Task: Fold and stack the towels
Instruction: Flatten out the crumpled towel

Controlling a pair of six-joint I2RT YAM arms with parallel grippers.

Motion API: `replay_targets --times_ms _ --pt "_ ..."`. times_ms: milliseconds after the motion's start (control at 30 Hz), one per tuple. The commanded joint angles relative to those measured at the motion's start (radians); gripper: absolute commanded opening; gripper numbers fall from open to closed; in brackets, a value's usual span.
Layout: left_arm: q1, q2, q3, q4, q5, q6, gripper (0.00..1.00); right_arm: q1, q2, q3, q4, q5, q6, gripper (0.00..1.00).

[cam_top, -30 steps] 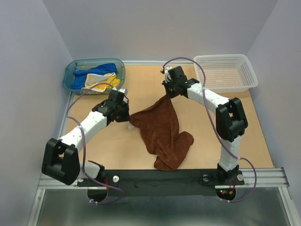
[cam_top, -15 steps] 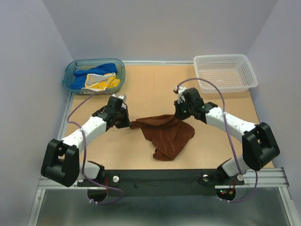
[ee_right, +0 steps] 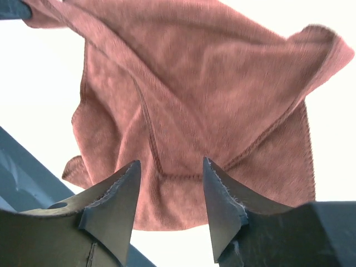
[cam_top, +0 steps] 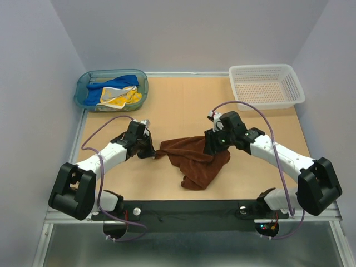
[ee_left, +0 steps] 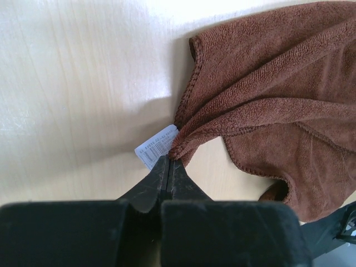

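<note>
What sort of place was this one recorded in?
Probably a robotics lab test cell: a wooden table walled in by plain grey panels, with a metal mounting rail along the near edge.

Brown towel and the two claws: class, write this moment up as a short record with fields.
brown towel: crumpled, not folded
left claw: shut on the brown towel's corner, beside its label
right claw: open over the brown towel, holding nothing
blue towel and yellow towel: in the teal tub
</note>
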State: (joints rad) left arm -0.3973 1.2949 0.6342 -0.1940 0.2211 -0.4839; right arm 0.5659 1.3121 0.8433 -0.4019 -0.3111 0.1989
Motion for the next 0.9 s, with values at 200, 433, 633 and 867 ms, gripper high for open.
replay_targets --times_ms 200,433,633,867 --pt "-0.002 -0.019 -0.019 0.030 -0.019 0.007 0.00 0.020 0.127 0.151 -0.109 -0.043 -0.121 0.55" --pt "-0.002 -0.013 -0.010 0.028 -0.023 0.015 0.00 0.080 0.101 0.142 -0.176 -0.005 -0.187 0.55" --pt "-0.002 -0.016 -0.010 0.027 -0.029 0.015 0.00 0.132 0.167 0.154 -0.189 0.056 -0.191 0.55" --pt "0.000 -0.014 -0.008 0.027 -0.029 0.015 0.00 0.160 0.202 0.158 -0.187 0.122 -0.228 0.51"
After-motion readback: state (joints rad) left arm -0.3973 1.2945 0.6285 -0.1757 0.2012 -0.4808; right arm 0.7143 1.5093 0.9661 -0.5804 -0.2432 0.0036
